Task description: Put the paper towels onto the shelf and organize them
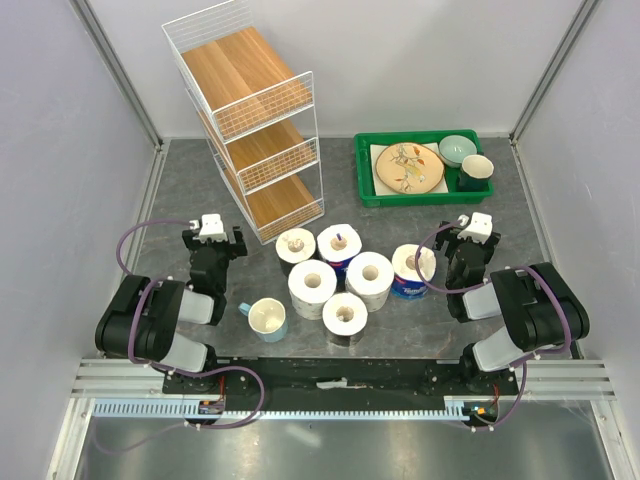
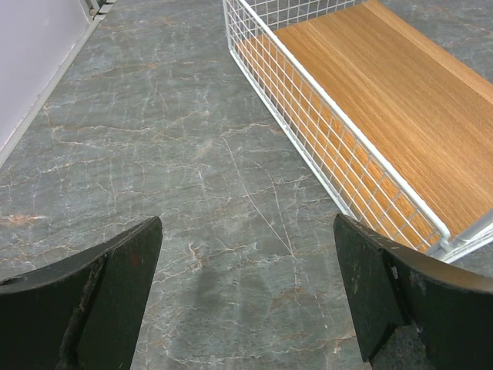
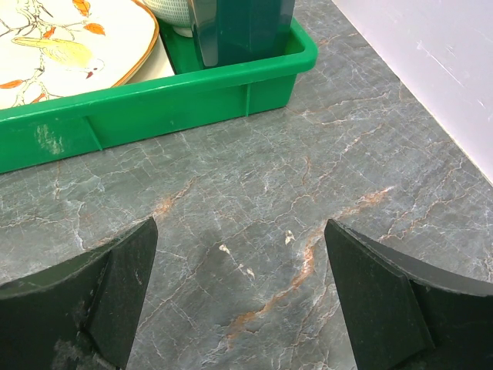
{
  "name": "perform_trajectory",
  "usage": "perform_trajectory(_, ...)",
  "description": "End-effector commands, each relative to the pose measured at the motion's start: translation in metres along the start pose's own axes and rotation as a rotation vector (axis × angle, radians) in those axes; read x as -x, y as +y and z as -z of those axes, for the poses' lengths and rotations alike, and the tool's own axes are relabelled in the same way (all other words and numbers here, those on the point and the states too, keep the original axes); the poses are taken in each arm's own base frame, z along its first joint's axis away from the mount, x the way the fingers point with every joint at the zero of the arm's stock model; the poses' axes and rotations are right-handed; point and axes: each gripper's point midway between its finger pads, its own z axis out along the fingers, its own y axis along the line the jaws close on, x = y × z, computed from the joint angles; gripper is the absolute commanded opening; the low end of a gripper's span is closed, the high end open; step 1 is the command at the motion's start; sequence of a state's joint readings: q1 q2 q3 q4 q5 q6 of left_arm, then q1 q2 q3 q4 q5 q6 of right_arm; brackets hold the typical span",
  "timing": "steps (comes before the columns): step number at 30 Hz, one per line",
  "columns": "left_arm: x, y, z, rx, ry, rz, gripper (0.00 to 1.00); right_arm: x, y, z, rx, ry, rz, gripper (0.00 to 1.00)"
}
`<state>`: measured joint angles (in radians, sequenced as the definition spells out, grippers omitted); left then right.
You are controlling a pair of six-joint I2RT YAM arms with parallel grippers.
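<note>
1. Left claw: black fingers spread wide, gripping nothing, over the grey marbled desk, just beside the bottom tier of the tall white wire shelf with light-brown wooden boards.
2. Right claw: also spread wide and gripping nothing, well apart from the shelf, off to its right.
3. Six white paper towel rolls: all upright on the desk in a tight cluster, in front of the shelf's foot and slightly right of it.
4. Pale cup with blue handle: in front of the shelf, nearer the arm bases, beside the rolls.
5. Green plastic tray with a printed plate, bowl and dark mug: right of the shelf, apart from it.
</note>
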<state>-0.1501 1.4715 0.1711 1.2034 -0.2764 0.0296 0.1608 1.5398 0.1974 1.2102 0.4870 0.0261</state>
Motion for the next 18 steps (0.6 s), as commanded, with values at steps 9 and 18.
perform_trajectory(9,0.039,0.012,0.006,0.047,-0.112,0.055,1.00,0.019,0.004,-0.005,0.003,-0.057,-0.039,0.98)
perform_trajectory(18,0.065,0.008,0.032,0.068,-0.161,0.118,1.00,0.019,0.004,-0.005,0.003,-0.059,-0.038,0.98)
